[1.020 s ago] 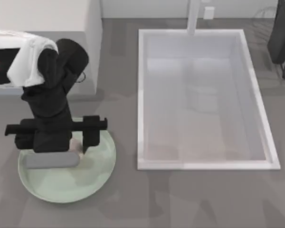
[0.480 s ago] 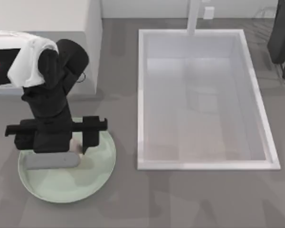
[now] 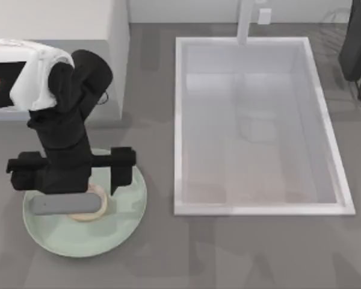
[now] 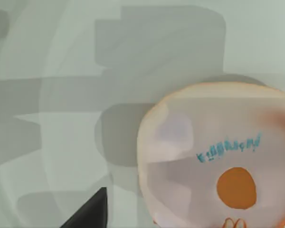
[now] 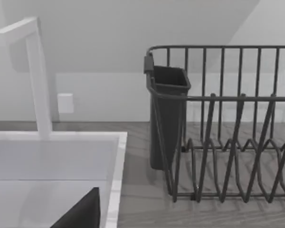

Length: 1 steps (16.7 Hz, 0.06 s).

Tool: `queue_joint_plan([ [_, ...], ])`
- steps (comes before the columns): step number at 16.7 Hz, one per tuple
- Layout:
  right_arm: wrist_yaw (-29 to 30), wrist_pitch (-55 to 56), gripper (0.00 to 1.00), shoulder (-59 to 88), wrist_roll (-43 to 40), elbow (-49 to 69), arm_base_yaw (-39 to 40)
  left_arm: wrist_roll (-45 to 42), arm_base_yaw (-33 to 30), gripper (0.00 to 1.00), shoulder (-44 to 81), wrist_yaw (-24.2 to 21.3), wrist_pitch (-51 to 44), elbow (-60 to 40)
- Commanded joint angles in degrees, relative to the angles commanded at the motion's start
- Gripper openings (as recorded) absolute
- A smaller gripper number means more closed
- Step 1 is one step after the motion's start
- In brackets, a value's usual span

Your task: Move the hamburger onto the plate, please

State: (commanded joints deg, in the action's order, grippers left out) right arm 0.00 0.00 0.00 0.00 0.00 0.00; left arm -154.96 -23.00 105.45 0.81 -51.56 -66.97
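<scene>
I counted one hamburger point(image 3: 91, 211), one plate point(image 3: 123, 223), one sink basin point(image 3: 259, 208), one faucet point(image 5: 38, 80), one dish rack point(image 5: 228, 142) and one dark cup point(image 5: 167, 114) in it.

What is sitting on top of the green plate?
The hamburger lies on the plate, with the left gripper above it. The arm covers most of the bun from above.

Hamburger point(image 3: 91, 211) on the plate point(image 3: 123, 226) beneath the left hand point(image 3: 87, 180), left of the sink point(image 3: 180, 126).
</scene>
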Motion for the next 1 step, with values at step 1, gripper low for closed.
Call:
queue_joint_plan([
  [1,0.0,0.0,1.00,0.0,0.0,0.0,0.0,0.0,0.0,1.00,0.0,0.0,0.0,0.0],
])
